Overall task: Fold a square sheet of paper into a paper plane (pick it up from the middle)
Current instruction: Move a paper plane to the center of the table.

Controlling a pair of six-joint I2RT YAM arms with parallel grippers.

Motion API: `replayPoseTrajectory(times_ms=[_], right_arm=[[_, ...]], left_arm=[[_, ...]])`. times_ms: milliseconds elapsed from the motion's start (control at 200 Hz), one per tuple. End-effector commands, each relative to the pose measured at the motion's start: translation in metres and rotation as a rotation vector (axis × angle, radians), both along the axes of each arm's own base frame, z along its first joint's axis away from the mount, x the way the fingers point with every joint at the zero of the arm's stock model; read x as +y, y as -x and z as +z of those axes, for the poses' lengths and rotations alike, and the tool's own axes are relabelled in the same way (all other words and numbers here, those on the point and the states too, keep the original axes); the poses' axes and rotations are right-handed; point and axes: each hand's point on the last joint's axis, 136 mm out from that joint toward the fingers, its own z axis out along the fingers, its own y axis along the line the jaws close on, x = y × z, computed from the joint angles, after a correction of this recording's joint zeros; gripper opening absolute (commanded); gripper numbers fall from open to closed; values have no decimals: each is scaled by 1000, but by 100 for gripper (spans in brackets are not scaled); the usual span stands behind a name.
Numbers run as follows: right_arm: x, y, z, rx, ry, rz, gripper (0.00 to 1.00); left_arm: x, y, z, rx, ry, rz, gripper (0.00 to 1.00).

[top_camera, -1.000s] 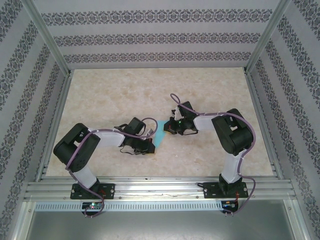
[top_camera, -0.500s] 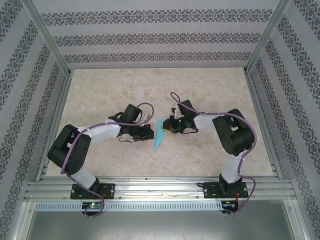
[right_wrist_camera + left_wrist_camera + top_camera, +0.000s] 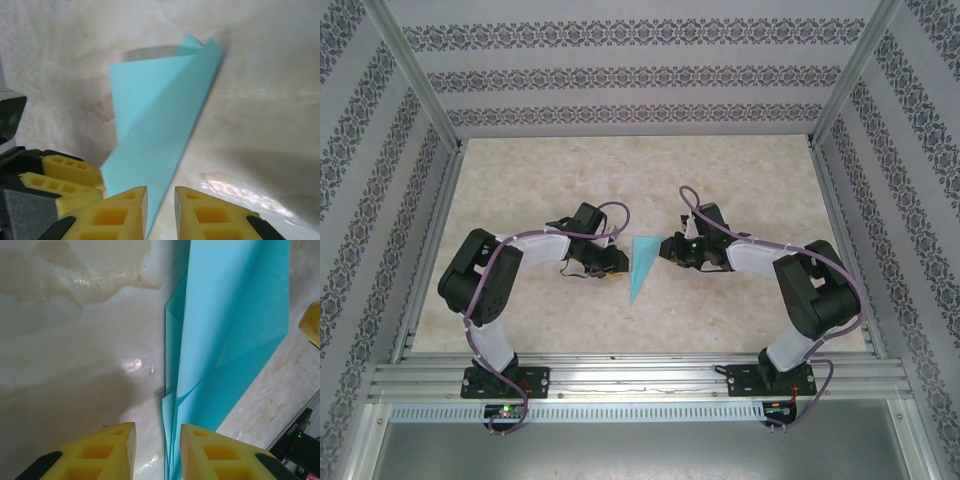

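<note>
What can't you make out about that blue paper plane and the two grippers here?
Top view: the paper plane is too small to show its folds; whether the left gripper or right gripper touches it cannot be told.
Left wrist view: the plane runs off the top and bottom edges, so both ends are cut off.
Right wrist view: its near end drops out of the frame between the yellow fingers.

Left end effector (image 3: pixel 616 262) and right end effector (image 3: pixel 666 249) backed apart; I see jaws now parted, grip gone. Plane (image 3: pixel 642 265) released onto desk (image 3: pixel 740 180) between them, more of it uncovered.
</note>
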Motion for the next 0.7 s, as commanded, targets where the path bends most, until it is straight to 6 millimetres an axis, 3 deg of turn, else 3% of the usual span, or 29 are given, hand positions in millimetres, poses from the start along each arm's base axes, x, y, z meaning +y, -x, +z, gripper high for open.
replayPoseTrajectory(times_ms=[0, 410, 694], right_arm=[[-5, -3, -4, 9, 4, -30, 22], [4, 6, -26, 88, -36, -13, 18], [17, 10, -26, 97, -68, 18, 18]], left_arm=[[-8, 4, 0, 20, 23, -40, 31], [-24, 6, -13, 40, 39, -76, 27], [-35, 0, -5, 26, 71, -83, 27]])
